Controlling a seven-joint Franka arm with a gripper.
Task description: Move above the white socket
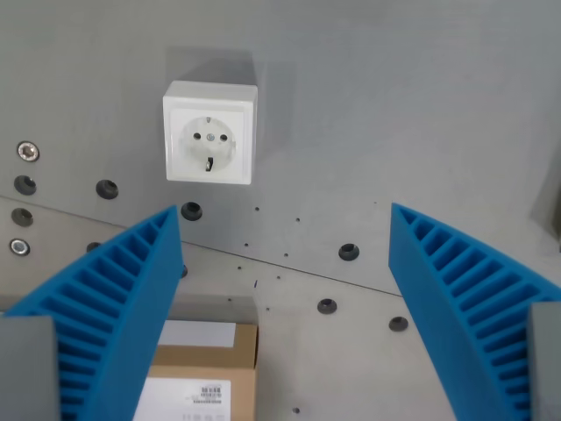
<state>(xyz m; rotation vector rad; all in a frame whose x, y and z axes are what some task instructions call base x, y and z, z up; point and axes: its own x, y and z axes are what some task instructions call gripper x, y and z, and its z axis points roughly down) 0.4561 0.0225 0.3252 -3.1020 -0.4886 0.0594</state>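
Open gripper (285, 263) hovering short of the white socket (210, 132).

From the wrist view's left: bolts and holes are dotting the grey metal bench (394, 105), the socket is sitting up-left of centre, a cardboard box (206, 373) is lying at the bottom edge, and the blue ribbed fingers (123, 307) are spreading wide, holding nothing, likely awaiting alignment.

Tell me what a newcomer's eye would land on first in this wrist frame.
The two ribbed blue fingers fill the lower corners, spread wide with nothing between them. Beyond them, upper left, the white socket sits on the grey metal plate, and a cardboard box shows at the bottom edge.
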